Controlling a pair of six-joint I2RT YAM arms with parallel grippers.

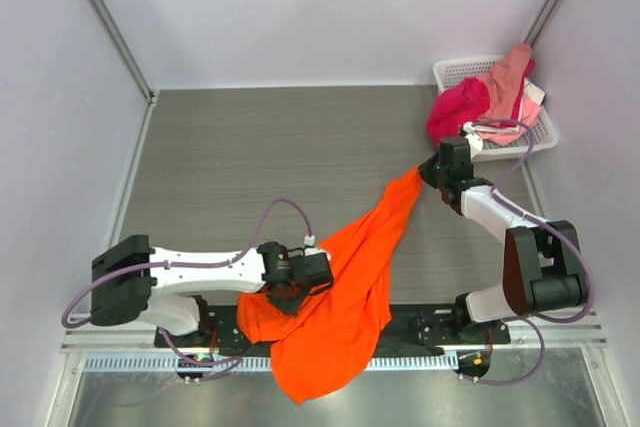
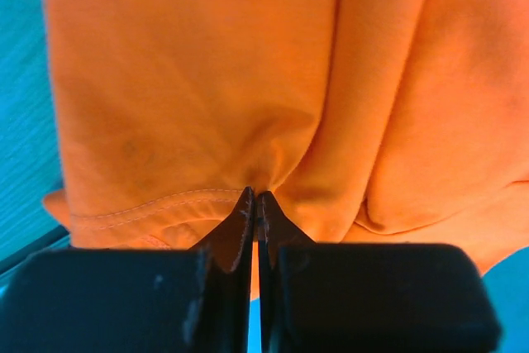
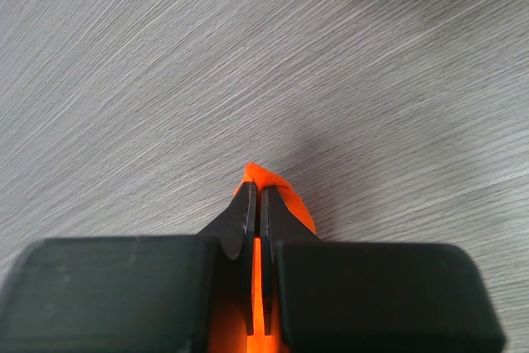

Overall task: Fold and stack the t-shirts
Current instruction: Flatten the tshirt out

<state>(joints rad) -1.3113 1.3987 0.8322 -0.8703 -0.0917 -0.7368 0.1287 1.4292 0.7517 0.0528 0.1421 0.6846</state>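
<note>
The orange t-shirt (image 1: 345, 287) lay stretched diagonally across the grey surface (image 1: 250, 167), its lower end spilling over the near edge. The left jaws were pinched shut on a fold near its hem. The right jaws clamped its far tip, near the basket (image 1: 455, 69) of other t-shirts (image 1: 458, 112).

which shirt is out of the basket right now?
The orange shirt: the only one out, stretched across the table between the left gripper and right gripper. The magenta shirt and pink shirts lie heaped in the basket.
</note>
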